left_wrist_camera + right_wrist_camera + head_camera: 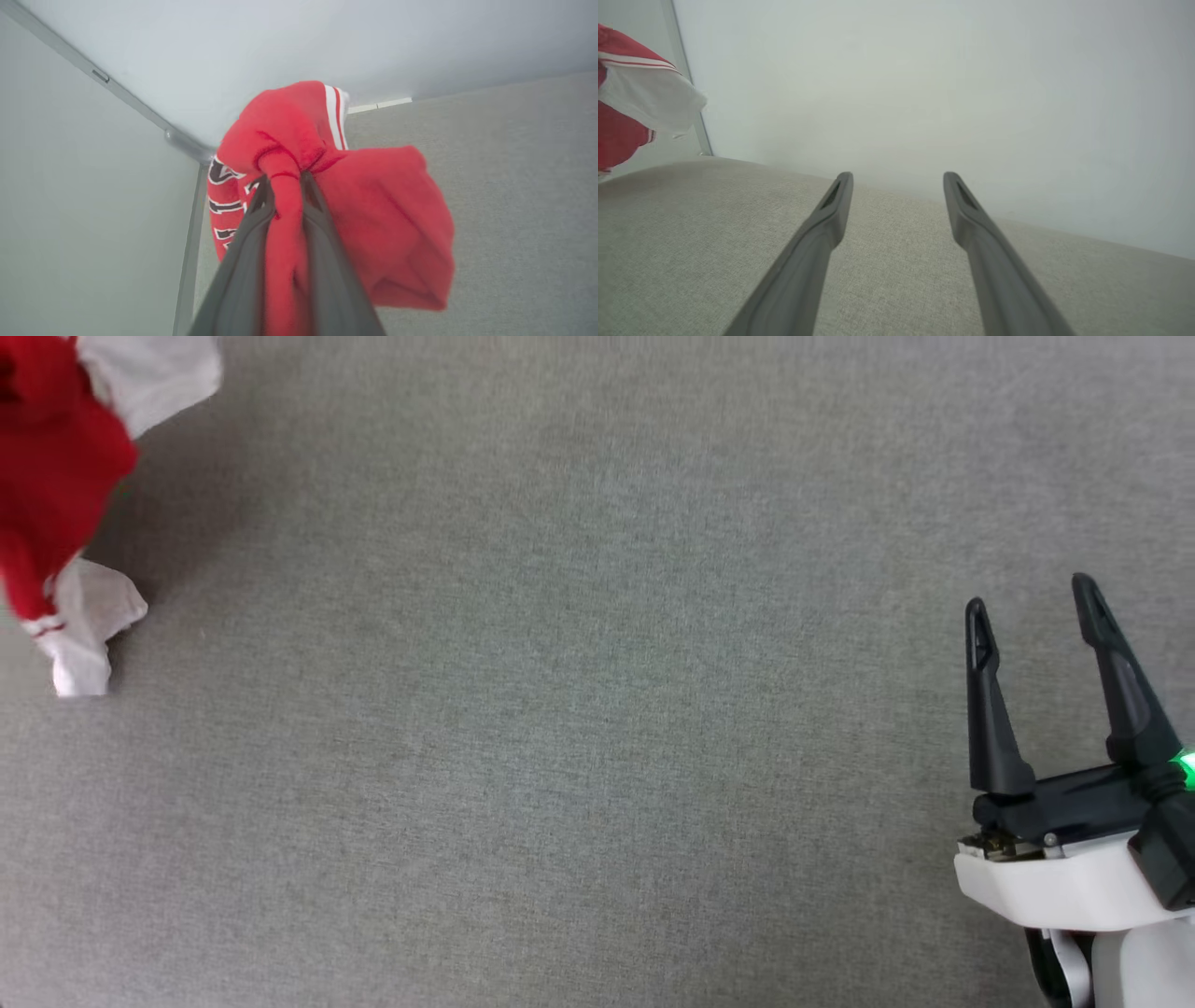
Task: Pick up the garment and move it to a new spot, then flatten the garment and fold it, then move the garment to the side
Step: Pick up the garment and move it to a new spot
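The garment, a red jersey with white sleeves, striped trim and black white-outlined letters, hangs bunched from my left gripper, which is shut on a pinch of its red cloth. In the head view the garment dangles at the far left, a white sleeve end touching the grey surface. From the right wrist the garment shows at the upper left edge. My right gripper stands open at the lower right, fingers apart over bare cloth, far from the jersey. That same right gripper has nothing between its fingers.
A grey woven tabletop spreads across the head view. Pale walls rise behind its far edge, and a metal corner post stands beside the hanging jersey.
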